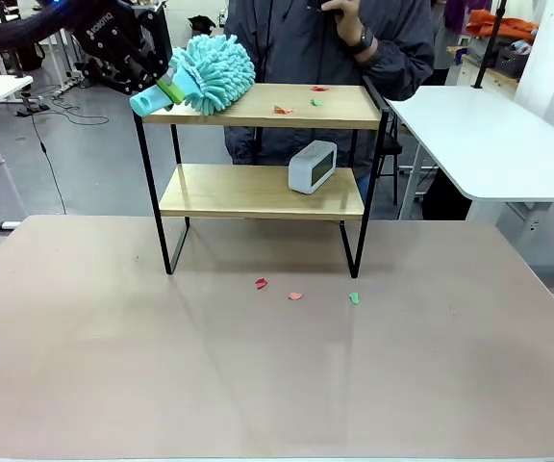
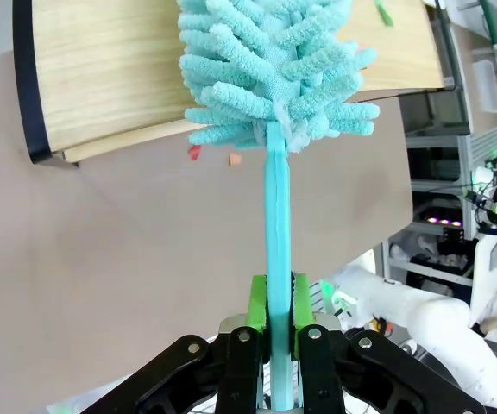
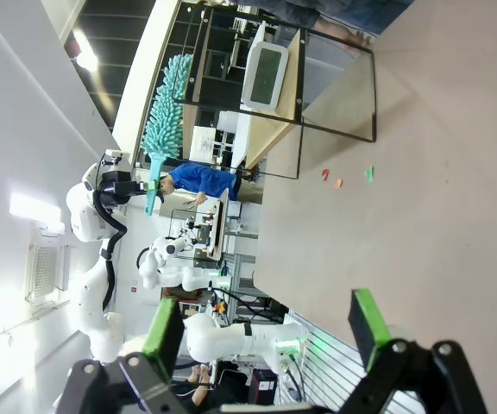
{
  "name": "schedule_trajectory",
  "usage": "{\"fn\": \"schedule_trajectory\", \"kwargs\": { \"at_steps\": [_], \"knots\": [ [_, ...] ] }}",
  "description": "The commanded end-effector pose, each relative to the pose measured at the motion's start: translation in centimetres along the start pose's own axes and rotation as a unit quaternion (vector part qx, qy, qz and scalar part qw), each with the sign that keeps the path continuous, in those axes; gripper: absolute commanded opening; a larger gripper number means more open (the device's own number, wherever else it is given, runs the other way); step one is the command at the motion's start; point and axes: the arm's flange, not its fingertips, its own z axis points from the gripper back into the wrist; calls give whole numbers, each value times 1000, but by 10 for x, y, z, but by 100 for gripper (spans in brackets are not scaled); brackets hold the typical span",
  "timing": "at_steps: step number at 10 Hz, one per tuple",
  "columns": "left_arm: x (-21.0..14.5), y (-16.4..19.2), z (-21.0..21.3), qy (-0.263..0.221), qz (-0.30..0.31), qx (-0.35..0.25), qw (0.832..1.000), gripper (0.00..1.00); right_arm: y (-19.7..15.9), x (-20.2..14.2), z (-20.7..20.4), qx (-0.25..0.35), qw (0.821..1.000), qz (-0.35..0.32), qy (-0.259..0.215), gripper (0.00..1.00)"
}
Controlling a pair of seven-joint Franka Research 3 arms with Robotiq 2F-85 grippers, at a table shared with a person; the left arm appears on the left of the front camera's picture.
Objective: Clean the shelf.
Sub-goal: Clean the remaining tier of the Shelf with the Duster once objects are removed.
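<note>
shelf (image 1: 229,191): is standing on the far half of the table (image 1: 258,385), toward 12 o'clock in the front view, all four legs resting on the tabletop; its two boards are lying level, one above the other.
left gripper (image 1: 169,91): is reaching in from 10 o'clock to the top board's left end; its jaws are clamping the handle of the duster, the green pads (image 2: 258,302) pressing the handle's two sides in the left wrist view.
duster (image 1: 214,69): its shaggy teal head is resting on the top board's left end, its handle sticking out past the board's edge toward 9 o'clock.
right gripper (image 3: 266,321): is holding its jaws spread wide with nothing between them; the shelf is standing well apart from it, toward 12 o'clock in the right wrist view.
board scraps (image 1: 283,110): three small bits, orange, red and green, are lying on the top board at 3 o'clock of the duster head, apart from it.
device (image 1: 313,166): a white box with a dark screen is standing on the lower board's right half, turned slightly askew.
table scraps (image 1: 295,295): red, orange and green bits are lying on the table just in front of the shelf, at 6 o'clock of it.
person (image 1: 325,48): is standing behind the shelf at 12 o'clock, one hand (image 1: 349,19) raised.
</note>
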Motion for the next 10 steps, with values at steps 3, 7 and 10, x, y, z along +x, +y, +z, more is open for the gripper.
{"fn": "schedule_trajectory", "kwargs": {
  "at_steps": [3,7,10],
  "knots": [
    [3,-14,-12,14,-21,9,1000,0,0,1,2,2,1000,14,2,100],
    [18,-43,-31,39,-64,6,997,0,0,1,2,2,1000,14,2,100],
    [28,-62,-43,63,-95,8,993,0,0,1,2,2,1000,14,2,100]
  ]
}}
